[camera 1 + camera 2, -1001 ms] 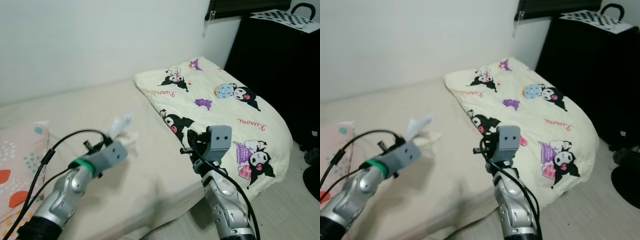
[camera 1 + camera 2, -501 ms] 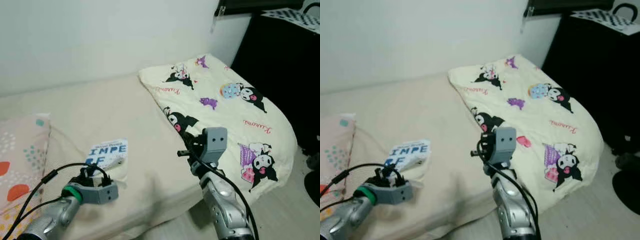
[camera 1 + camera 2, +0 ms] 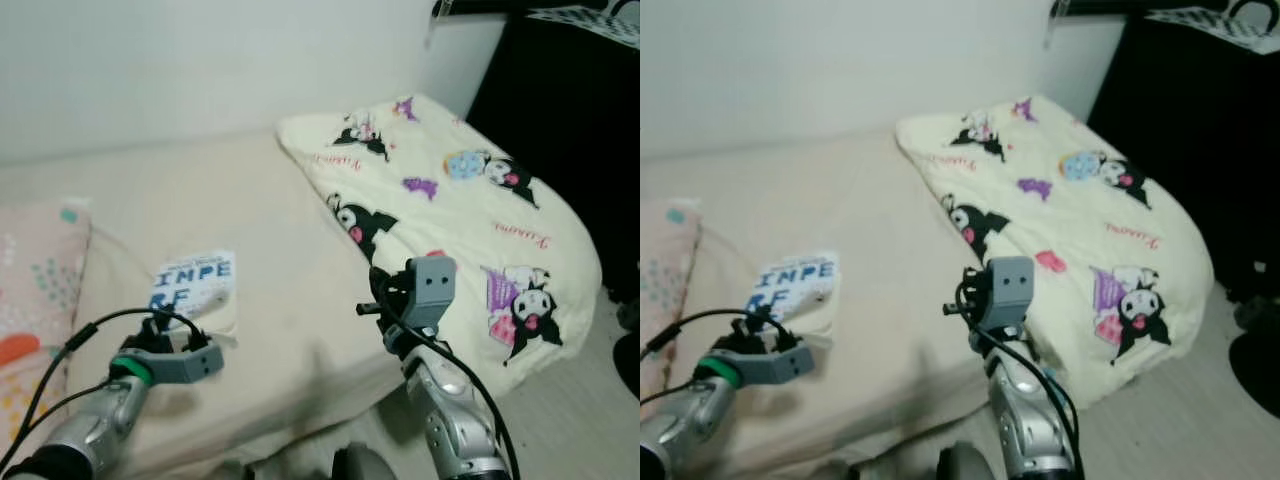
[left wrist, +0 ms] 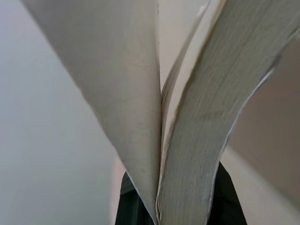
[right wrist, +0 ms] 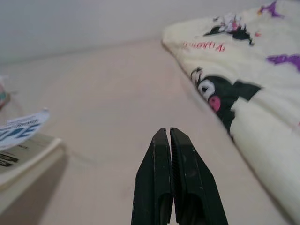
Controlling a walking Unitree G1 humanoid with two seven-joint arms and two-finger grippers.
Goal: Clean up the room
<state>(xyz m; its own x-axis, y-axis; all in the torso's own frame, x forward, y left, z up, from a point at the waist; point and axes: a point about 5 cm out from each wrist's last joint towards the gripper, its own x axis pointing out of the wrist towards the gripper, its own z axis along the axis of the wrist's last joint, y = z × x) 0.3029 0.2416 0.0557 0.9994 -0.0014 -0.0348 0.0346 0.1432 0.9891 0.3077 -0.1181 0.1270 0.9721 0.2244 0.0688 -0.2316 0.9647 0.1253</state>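
Left claw (image 3: 172, 338) clamped on book (image 3: 193, 284), now low on beige bed (image 3: 290, 250); right claw (image 5: 169, 159) together; cartoon quilt (image 3: 470, 210) alongside.

Book (image 3: 194, 283) cover: large blue letters "IMPE" above "RF", partly cut off. Blanket (image 3: 470, 210): small red script beside the cartoon figures, too small to read.

Plain white wall (image 3: 200, 60) running across from 9 to 1 o'clock. Beige-sheeted bed (image 3: 280, 250) spread below it through the middle. Black cabinet (image 3: 570, 110) standing at 2 o'clock, just beside the bed's end. Pale wood-look floor (image 3: 570, 420) at 4 o'clock. Soft, even light throughout.
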